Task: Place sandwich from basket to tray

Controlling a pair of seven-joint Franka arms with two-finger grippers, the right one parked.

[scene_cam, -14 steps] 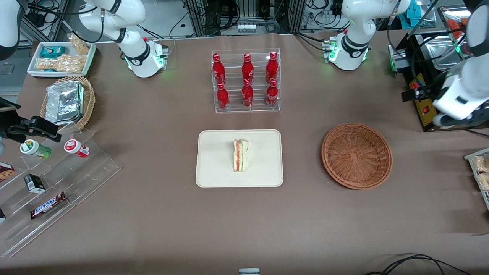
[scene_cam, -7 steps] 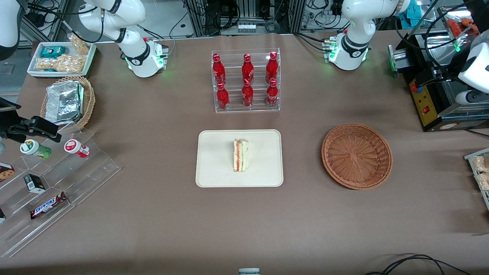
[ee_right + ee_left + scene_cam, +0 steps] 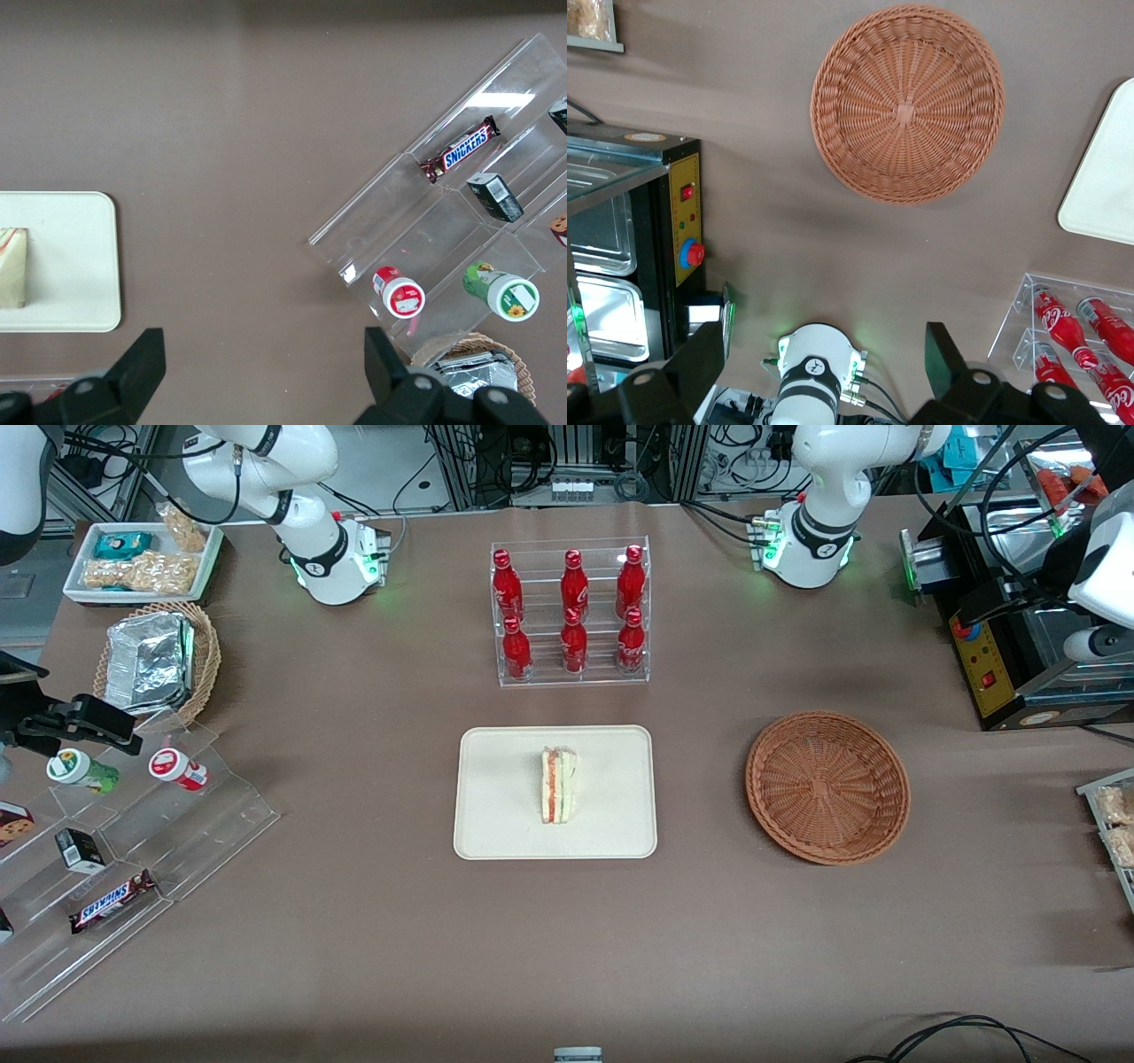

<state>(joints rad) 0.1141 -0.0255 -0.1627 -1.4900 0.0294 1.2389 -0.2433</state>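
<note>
The sandwich stands on its edge in the middle of the cream tray, its orange and green layers showing. The reddish-brown wicker basket lies empty beside the tray, toward the working arm's end of the table. My left gripper hangs high over that end, near the black control box, well apart from the basket and the tray corner. Its fingers are spread wide with nothing between them. The right wrist view also catches the sandwich on the tray.
An acrylic rack of red bottles stands farther from the front camera than the tray. A black control box with a steel machine sits at the working arm's end. Stepped acrylic shelves with snacks and a foil-filled tan basket occupy the parked arm's end.
The left arm has drawn back and up toward the table's end, away from the basket, mostly in the first half second. Sandwich, tray and basket have not moved.
</note>
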